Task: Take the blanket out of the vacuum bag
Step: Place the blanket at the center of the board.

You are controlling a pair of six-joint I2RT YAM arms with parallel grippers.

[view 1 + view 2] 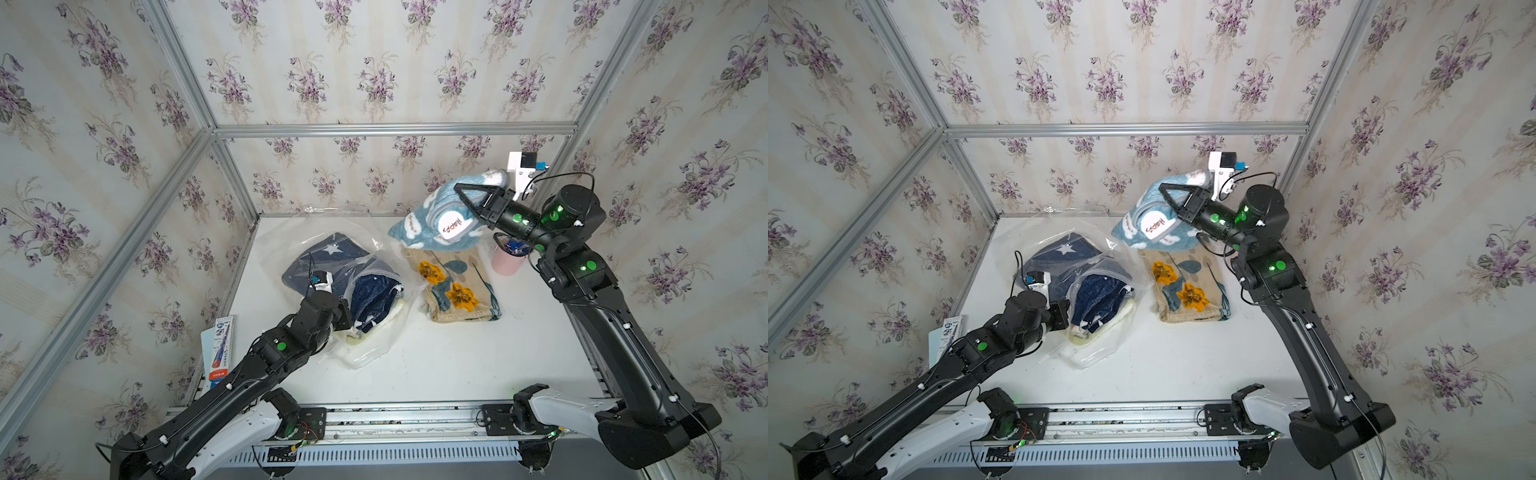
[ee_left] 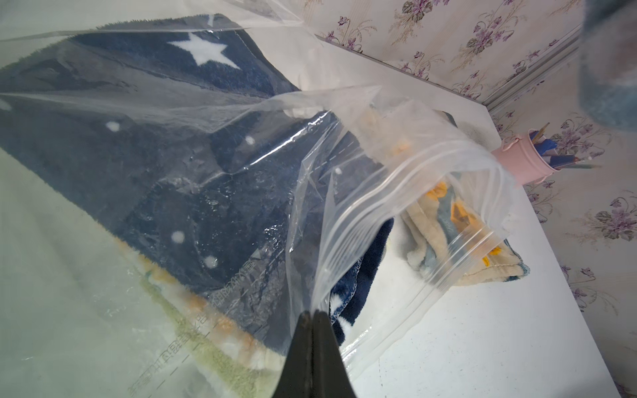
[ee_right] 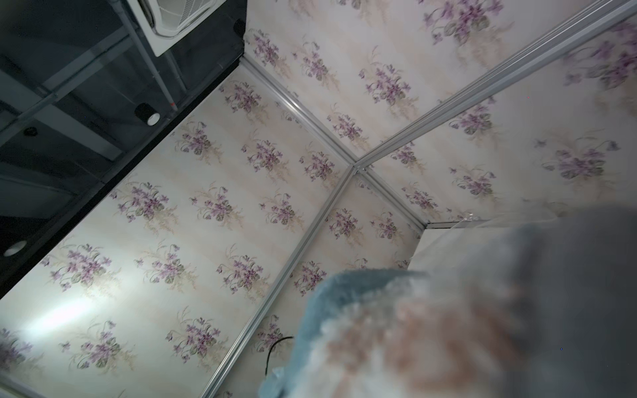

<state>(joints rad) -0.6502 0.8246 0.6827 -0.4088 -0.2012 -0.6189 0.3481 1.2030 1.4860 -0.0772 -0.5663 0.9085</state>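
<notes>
Near the back right of the white table: 1 pink pail, upright, holding pens. At the table's left edge: 1 flat printed package. All around: violet-flowered wallpaper, aluminium frame.

vacuum bag: clear, crinkled, zip mouth open, lying on table | blanket: navy, white stars, folded inside bag

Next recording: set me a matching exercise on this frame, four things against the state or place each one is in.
Things
1. light blue cloud blanket
2. navy star blanket
3. beige flower blanket
4. pink cup

States
A. lying uncovered on the table
B. inside the vacuum bag
C. standing upright
D. lifted in the right gripper

Pairs: 1-D; 2-B; 3-A; 4-C
</notes>
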